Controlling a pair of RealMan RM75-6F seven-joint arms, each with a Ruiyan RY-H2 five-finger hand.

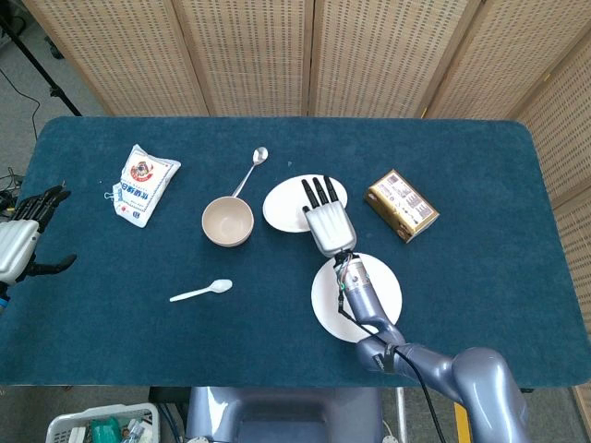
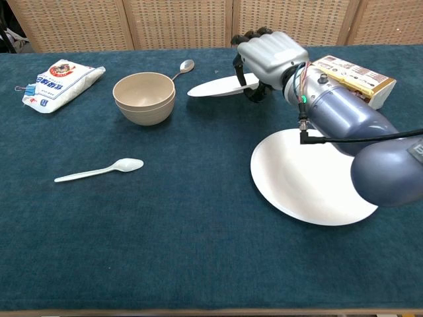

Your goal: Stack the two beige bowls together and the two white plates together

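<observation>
White plate (image 2: 218, 86) hangs lifted in right hand's (image 2: 268, 56) grip, plain only from chest view.

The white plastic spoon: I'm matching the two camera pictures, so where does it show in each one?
Head view: the white plastic spoon lies left of centre, below the stacked beige bowls.
Chest view: the white plastic spoon lies at left, nearer the camera than the stacked beige bowls.
Shared landmark: the stacked beige bowls, with the metal spoon just beyond them.
</observation>
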